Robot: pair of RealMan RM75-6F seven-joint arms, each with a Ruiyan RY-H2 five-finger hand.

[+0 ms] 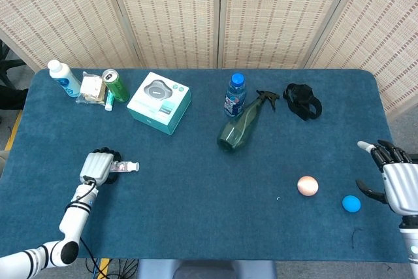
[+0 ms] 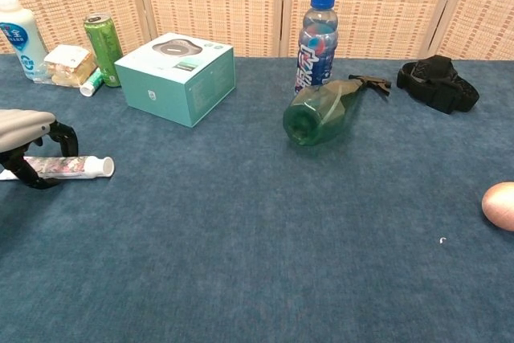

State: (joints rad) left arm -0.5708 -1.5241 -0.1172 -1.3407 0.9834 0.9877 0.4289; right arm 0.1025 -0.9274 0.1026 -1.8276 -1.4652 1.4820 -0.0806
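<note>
My left hand [image 1: 98,166] arches over the capped end's far half of a white toothpaste tube [image 1: 124,166] lying on the blue table cloth [image 1: 196,213]. In the chest view the hand [image 2: 28,128] has its fingers down on the far side of the tube [image 2: 71,167] and its thumb on the near side; the tube still lies flat. My right hand [image 1: 400,182] hovers at the table's right edge with fingers spread and empty, just right of a small blue ball [image 1: 351,203]. A pink ball [image 1: 307,185] lies further left.
At the back left stand a white bottle [image 1: 64,78], a snack packet [image 1: 91,89], a green can [image 1: 116,85] and a teal box [image 1: 159,102]. Mid-table stands a blue-capped bottle [image 1: 235,95] beside a lying green spray bottle [image 1: 243,124]; a black strap [image 1: 303,101] lies right.
</note>
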